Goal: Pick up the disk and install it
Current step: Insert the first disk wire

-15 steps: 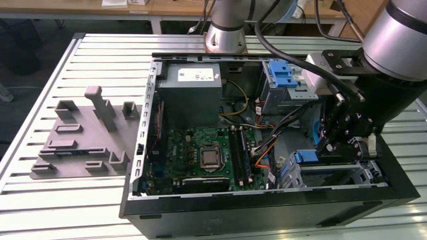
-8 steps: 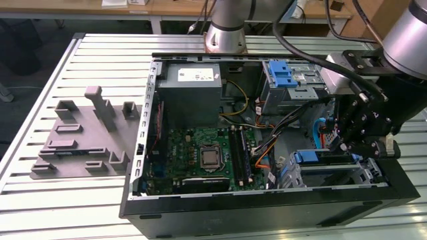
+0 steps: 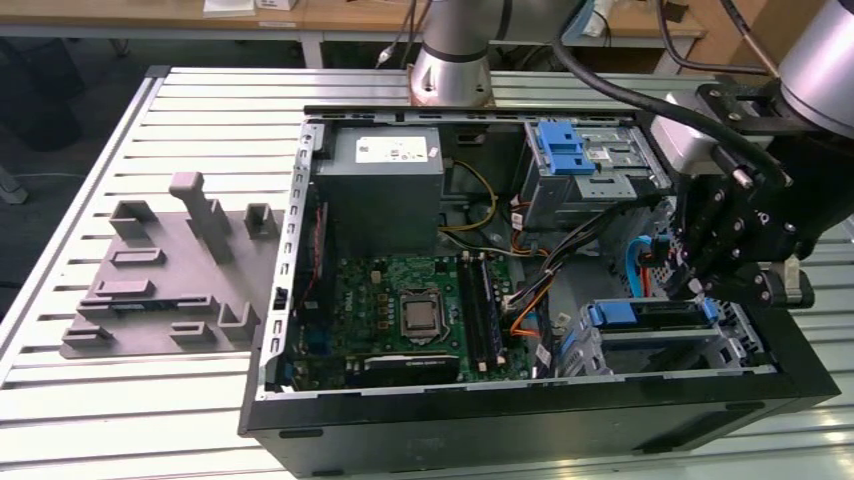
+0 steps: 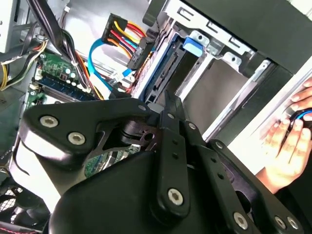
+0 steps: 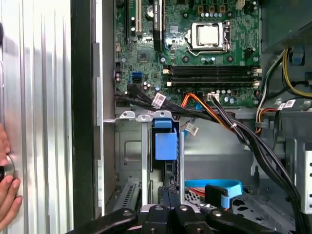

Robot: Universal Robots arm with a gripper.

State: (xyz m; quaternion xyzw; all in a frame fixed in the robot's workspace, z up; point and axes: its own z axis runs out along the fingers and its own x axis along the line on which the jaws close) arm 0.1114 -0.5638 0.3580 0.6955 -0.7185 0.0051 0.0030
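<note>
The disk (image 3: pixel 651 315), grey with a blue carrier frame, sits in the lower drive cage of the open computer case (image 3: pixel 534 410), at the exterior view's right. In the first wrist view the disk (image 5: pixel 165 144) is seen edge-on in its slot, blue tab facing me. In the second wrist view the disk (image 4: pixel 171 61) is a dark slab with blue edges. My gripper (image 3: pixel 697 290) hovers just above that cage. Its black fingers (image 4: pixel 171 105) are pressed together with nothing between them, tips close to the disk's near edge. I cannot tell whether they touch it.
A grey power supply box (image 3: pixel 380 185) and the green motherboard (image 3: pixel 400 315) fill the case's left half. Cables (image 5: pixel 229 122) cross beside the cage. A second cage with a blue latch (image 3: pixel 567 150) sits behind. A grey fixture (image 3: pixel 160 270) lies on the table. A person's hand (image 4: pixel 287 146) rests outside the case.
</note>
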